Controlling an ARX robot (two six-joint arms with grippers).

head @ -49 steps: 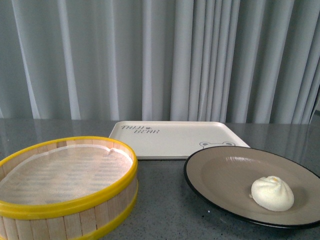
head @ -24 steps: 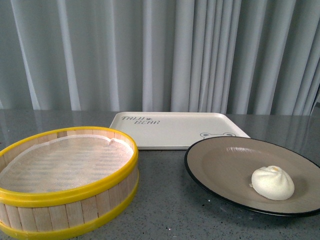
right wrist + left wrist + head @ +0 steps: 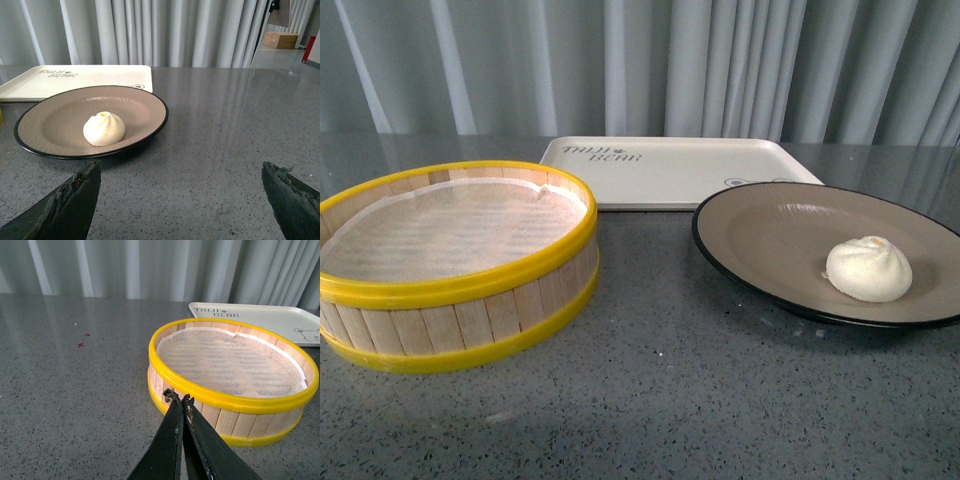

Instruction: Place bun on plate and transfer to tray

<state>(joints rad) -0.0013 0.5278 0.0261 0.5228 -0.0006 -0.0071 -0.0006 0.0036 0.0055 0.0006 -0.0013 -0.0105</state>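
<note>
The cream-white bun [image 3: 868, 268] [image 3: 104, 129] sits on the beige-brown plate [image 3: 770, 235] [image 3: 55, 122], toward the plate's right side in the front view. Behind the plate lies the cream-white tray [image 3: 660, 165] [image 3: 75, 77] [image 3: 280, 320] with dark lettering and a bear-face print. Neither arm shows in the front view. My left gripper [image 3: 179, 399] is shut with nothing between its fingers, hovering close to the steamer basket's outer wall. My right gripper [image 3: 180, 172] is open wide over bare table, a short way from the plate's rim.
A yellow-rimmed wooden steamer basket [image 3: 455, 265] [image 3: 230, 380] with a white liner stands left of the plate. Grey curtains hang behind the speckled grey table [image 3: 670, 400]. A cardboard box [image 3: 281, 40] sits far off on the floor.
In the front view everything has shifted upward and the view looks down more steeply onto the table. The bun, plate, tray and basket keep the same places relative to one another.
</note>
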